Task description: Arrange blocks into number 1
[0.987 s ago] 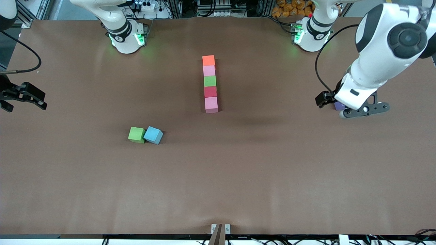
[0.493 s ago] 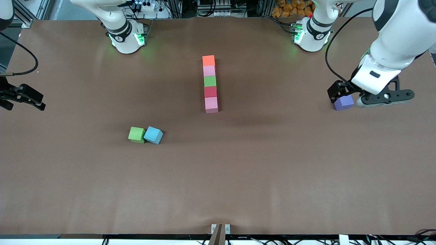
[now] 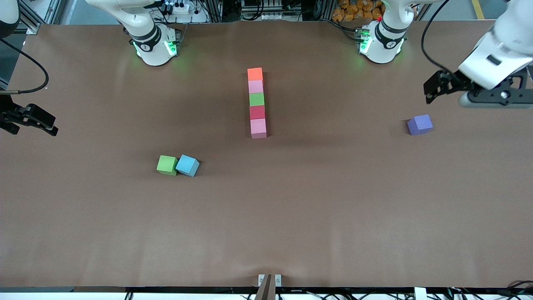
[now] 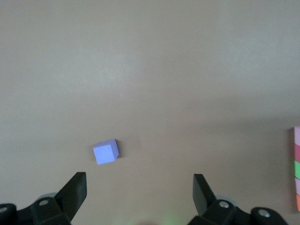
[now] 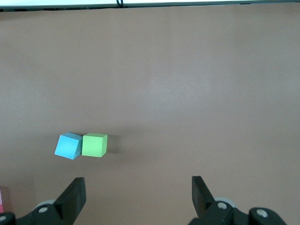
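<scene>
Five blocks lie in a straight touching column at mid-table. From the robots' end they are orange [image 3: 255, 73], pink [image 3: 255, 86], green [image 3: 256, 99], red [image 3: 257, 112] and pink [image 3: 258, 127]. The left wrist view catches that column's edge [image 4: 297, 168]. My left gripper [image 3: 435, 89] [image 4: 139, 180] hangs open and empty in the air over the table's left-arm end, near the purple cube [image 3: 419, 124] [image 4: 106, 152]. My right gripper [image 3: 39, 121] [image 5: 138, 183] waits open and empty over the right-arm end.
A second green cube [image 3: 167, 165] [image 5: 94, 145] touches a light blue cube [image 3: 187, 165] [image 5: 68, 145], nearer the front camera than the column and toward the right arm's end. Both arm bases stand along the table's robot edge.
My left gripper has lifted off the purple cube and drawn away toward the left-arm end, leaving the cube on the table. The right gripper has barely moved.
</scene>
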`<state>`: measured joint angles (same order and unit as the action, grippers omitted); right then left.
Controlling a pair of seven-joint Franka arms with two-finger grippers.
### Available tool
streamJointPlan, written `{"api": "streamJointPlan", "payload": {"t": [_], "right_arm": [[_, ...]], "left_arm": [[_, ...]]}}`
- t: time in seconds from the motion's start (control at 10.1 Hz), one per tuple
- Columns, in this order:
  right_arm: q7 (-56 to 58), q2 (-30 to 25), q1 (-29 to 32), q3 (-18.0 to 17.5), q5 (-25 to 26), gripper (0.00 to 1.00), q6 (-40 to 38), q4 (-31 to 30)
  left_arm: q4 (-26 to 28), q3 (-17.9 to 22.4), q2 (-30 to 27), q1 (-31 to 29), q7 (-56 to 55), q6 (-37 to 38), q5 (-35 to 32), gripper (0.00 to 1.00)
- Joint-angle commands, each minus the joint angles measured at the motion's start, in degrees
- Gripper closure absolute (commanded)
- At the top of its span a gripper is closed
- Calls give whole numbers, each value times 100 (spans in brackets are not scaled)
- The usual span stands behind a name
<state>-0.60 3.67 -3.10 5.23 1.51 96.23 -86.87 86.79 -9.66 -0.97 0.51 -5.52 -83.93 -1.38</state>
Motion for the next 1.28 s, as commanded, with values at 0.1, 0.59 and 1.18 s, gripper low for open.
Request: {"api": "streamJointPlan", "payload": {"t": [0.1,0.59,1.18], "right_arm": [[-72,55,64,-48,-81,0,-61,91],[-72,55,64,-48,-81,0,-61,91],[-98,64,55,-48,-81,0,-52,100]], "left_arm": [[-417,429,-8,72,455,465,375,0],[-417,438,-9,81,464,456,331,0],[-417,385,-9,37,394,456,322,0]]}}
